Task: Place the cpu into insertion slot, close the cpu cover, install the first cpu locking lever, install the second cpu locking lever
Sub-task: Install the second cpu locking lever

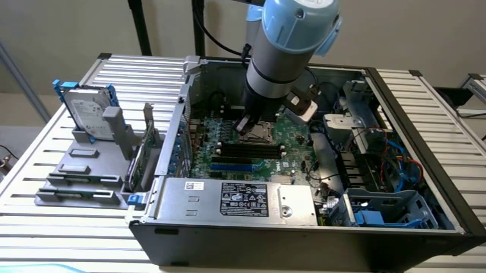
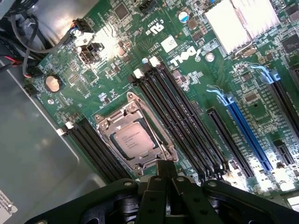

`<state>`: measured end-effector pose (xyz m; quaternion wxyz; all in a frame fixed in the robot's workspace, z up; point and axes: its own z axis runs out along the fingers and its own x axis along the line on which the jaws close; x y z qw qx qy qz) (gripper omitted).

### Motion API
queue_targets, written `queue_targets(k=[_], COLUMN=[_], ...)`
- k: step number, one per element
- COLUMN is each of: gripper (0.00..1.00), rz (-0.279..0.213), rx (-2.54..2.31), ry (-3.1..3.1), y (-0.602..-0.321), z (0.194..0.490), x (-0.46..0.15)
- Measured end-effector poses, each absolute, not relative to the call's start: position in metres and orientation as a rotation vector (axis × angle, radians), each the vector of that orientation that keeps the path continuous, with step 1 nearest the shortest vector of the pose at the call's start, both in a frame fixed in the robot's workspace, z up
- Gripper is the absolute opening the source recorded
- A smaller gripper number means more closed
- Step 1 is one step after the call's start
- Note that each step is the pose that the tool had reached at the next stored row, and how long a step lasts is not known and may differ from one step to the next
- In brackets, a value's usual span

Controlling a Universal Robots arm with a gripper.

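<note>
The exterior view looks down from afar into the open case, while the wrist view hovers close above the shared board.

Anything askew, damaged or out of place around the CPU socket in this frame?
Nothing stands out. The cpu lies flat and square in the insertion slot, with the cpu cover down around it. The green board shows no visible damage.
</note>
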<state>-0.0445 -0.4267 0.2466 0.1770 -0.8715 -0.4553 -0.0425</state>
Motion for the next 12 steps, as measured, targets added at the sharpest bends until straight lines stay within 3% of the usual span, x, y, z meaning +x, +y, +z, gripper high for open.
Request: queue_targets(k=[12], gripper=[0.11], rz=[-0.12], rx=[-2.471], ry=[-1.284], y=[-0.4274], z=[0.2394], x=[-0.0555])
